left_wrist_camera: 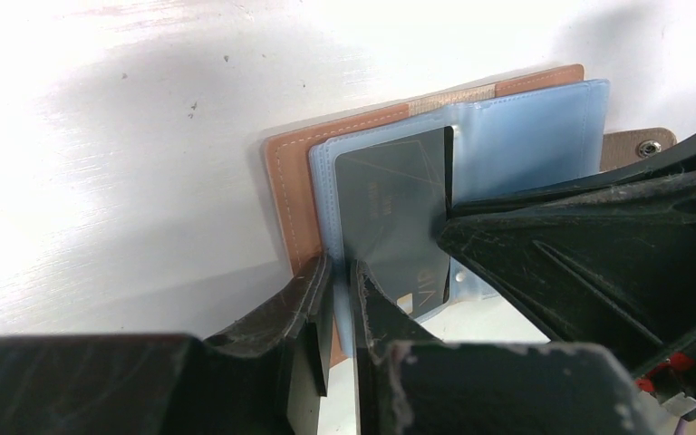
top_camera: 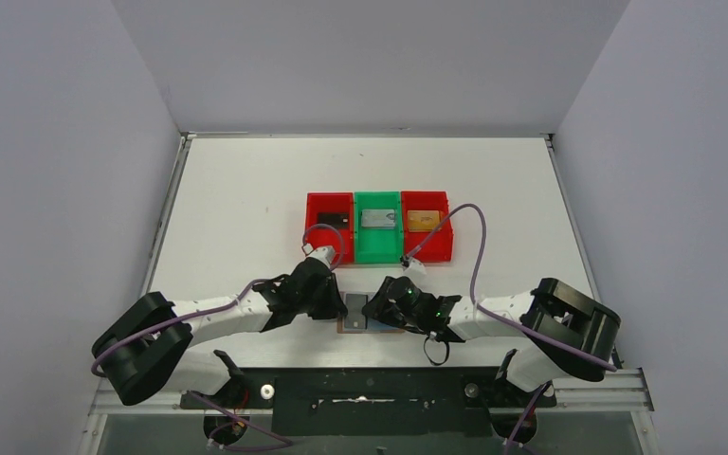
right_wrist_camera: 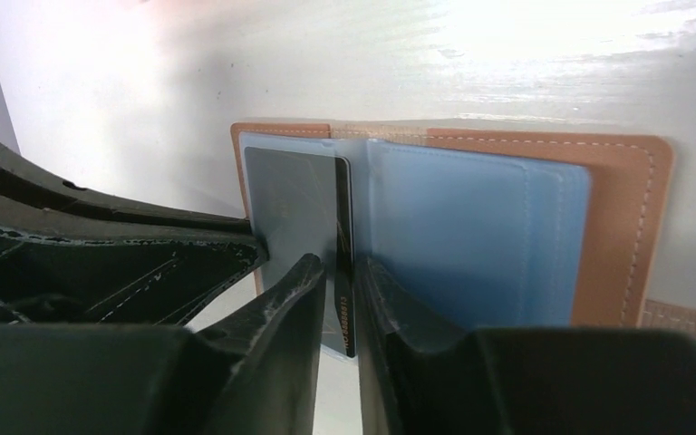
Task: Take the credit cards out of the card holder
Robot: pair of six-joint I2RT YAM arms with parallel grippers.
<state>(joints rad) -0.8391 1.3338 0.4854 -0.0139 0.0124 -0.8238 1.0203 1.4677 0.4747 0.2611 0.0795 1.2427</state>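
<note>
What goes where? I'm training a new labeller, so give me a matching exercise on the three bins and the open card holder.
1 left red bin
2 green bin
3 right red bin
4 card holder

A silver-grey card
B dark card tucked inside
C gold-orange card
D black card

Pairs: 1-D, 2-A, 3-C, 4-B

Far side: row of red and green plastic bins (top_camera: 377,254) stood near the open tan leather card holder (right_wrist_camera: 625,227).
Left flank: left gripper (left_wrist_camera: 343,276) closed on the holder's edge.
Right flank: right gripper (right_wrist_camera: 340,272) pinched the thin black rectangular card (left_wrist_camera: 390,199); purple cable (top_camera: 480,248) arched above.
Free room: white tabletop (top_camera: 237,190) beyond and beside bins.
</note>
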